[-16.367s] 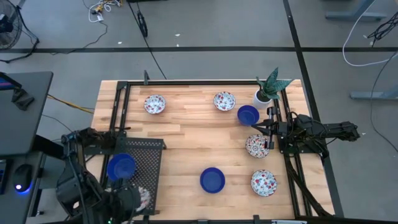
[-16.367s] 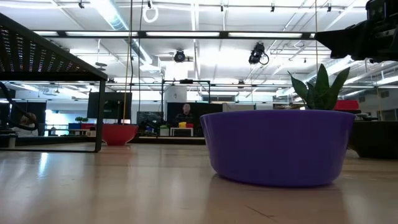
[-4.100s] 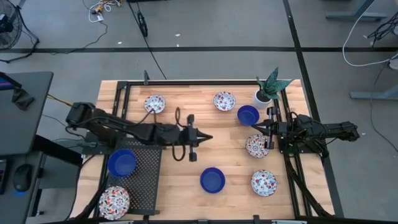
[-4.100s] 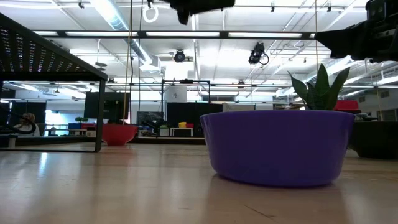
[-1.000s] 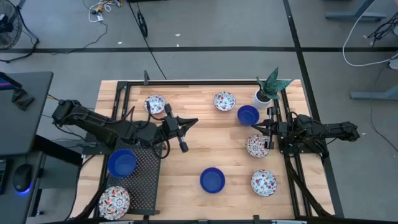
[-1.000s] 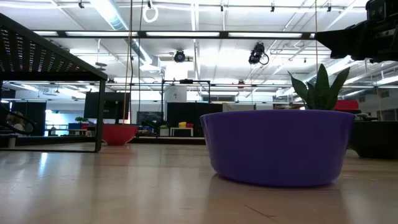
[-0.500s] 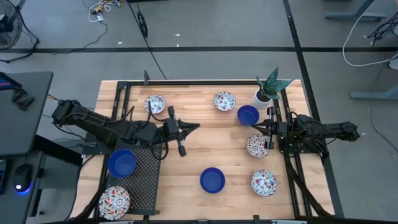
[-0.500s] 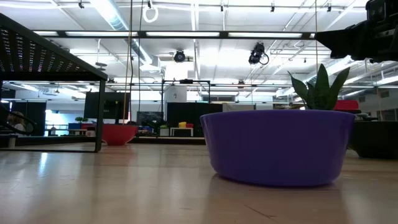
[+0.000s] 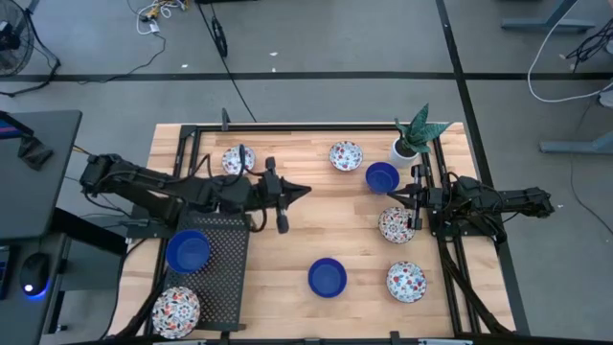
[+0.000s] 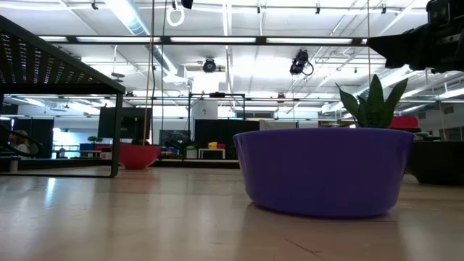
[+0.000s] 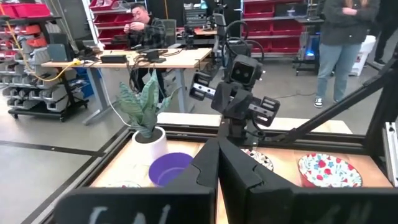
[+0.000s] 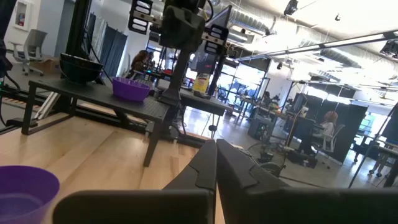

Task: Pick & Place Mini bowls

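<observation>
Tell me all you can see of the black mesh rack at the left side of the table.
The rack is a raised black platform of perforated metal mesh on thin dark legs, standing on the wooden table near its front-left corner. Its top is flat and level. A solid blue bowl sits on its left part, and a patterned bowl lies at its front-left edge. The left arm reaches over its back edge; whether they touch cannot be told. In the right wrist view it carries the blue bowl and a dark bowl-shaped thing.

Wood table (image 9: pixel 316 230) w/ black frame: two blue mini bowls (image 9: pixel 328 277) mid & far right, four floral bowls (image 9: pixel 406 281) spread far/right, white plant pot (image 9: pixel 403 149) far-right corner, mesh rack (image 9: pixel 226 261) near left.
</observation>
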